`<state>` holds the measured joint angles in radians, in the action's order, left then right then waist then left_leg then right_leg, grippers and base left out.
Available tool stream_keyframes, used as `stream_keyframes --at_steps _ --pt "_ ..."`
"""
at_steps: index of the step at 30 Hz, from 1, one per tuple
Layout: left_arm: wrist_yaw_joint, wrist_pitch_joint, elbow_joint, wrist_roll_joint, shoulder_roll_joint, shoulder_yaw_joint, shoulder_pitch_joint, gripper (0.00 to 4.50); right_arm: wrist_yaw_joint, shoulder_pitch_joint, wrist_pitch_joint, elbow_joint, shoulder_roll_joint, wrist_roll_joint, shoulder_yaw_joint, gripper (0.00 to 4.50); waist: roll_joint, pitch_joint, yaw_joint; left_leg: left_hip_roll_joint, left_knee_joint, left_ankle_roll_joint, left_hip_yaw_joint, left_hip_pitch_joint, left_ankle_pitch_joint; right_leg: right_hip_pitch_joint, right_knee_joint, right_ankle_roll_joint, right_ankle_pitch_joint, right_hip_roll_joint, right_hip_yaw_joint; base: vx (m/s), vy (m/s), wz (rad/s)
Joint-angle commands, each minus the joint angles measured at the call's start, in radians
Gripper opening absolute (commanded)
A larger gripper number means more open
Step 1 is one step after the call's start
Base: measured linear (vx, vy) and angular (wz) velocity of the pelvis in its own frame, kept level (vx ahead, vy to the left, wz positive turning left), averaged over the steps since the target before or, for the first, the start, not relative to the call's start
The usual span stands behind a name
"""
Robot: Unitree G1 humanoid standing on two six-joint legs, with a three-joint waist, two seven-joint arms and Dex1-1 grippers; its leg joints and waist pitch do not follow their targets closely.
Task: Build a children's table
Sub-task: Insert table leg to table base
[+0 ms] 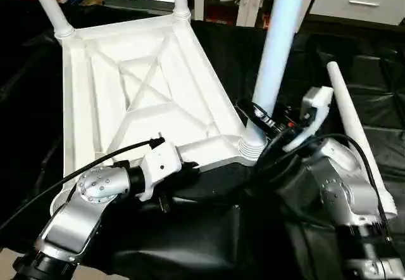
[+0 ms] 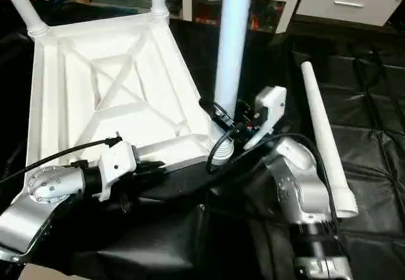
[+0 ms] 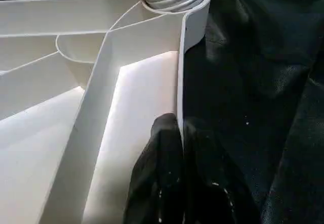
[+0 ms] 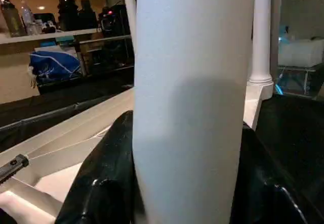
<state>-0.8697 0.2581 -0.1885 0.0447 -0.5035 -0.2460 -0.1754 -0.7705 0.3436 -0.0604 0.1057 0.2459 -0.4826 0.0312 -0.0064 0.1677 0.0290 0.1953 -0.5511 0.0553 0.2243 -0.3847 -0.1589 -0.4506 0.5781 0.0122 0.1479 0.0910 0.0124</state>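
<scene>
Evidently the tabletop [image 1: 145, 96] lies underside up on the black table [image 2: 373, 102] so legs can enter its sockets: the left hand [image 3: 179, 148] is pinched shut on its near rim, steadying it, while the right hand [image 4: 187, 183] clasps the near-right leg [image 1: 278, 45] low down. A spare leg [image 2: 323, 131] lies right. Wrist views confirm both grips.

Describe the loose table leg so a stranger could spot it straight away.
Start at the upturned white tabletop on the black cloth. To its right, beside the robot's right arm, lies a long white tube. Unlike the other legs, it lies flat on the cloth, not standing in a corner socket.
</scene>
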Motion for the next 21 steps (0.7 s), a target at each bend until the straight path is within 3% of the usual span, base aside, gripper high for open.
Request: stream_keyframes --at_steps 1,9,14,21 --pt "0.003 0.013 0.029 0.021 0.002 -0.011 0.044 0.00 0.035 -0.067 -0.020 0.036 0.011 0.029 0.033 1.80 -0.014 -0.060 0.000 0.028 0.060 -0.079 -0.016 0.021 -0.220 0.040 -0.060 -0.185 0.245 0.025 -0.026 0.000 0.000 0.00" --pt "0.008 0.015 0.026 0.018 0.008 -0.013 0.046 0.00 0.060 -0.185 0.028 -0.040 -0.012 0.065 -0.009 1.80 -0.011 -0.061 0.005 0.028 0.059 -0.086 -0.015 0.021 -0.207 0.040 -0.058 -0.183 0.218 0.024 -0.026 0.000 0.000 0.00" --pt "0.007 0.014 0.029 0.016 0.007 -0.013 0.045 0.00 0.053 -0.204 0.036 -0.044 -0.005 0.086 -0.034 1.80 -0.008 -0.057 0.004 0.027 0.063 -0.076 -0.018 0.019 -0.237 0.039 -0.063 -0.169 0.256 0.023 -0.025 0.000 0.000 0.00" --pt "0.013 0.015 0.026 0.014 0.008 -0.012 0.049 0.00 0.026 -0.227 0.060 -0.047 0.014 0.113 -0.067 1.80 -0.016 -0.058 0.002 0.028 0.065 -0.063 -0.019 0.018 -0.263 0.038 -0.067 -0.148 0.278 0.023 -0.026 0.000 0.000 0.00"
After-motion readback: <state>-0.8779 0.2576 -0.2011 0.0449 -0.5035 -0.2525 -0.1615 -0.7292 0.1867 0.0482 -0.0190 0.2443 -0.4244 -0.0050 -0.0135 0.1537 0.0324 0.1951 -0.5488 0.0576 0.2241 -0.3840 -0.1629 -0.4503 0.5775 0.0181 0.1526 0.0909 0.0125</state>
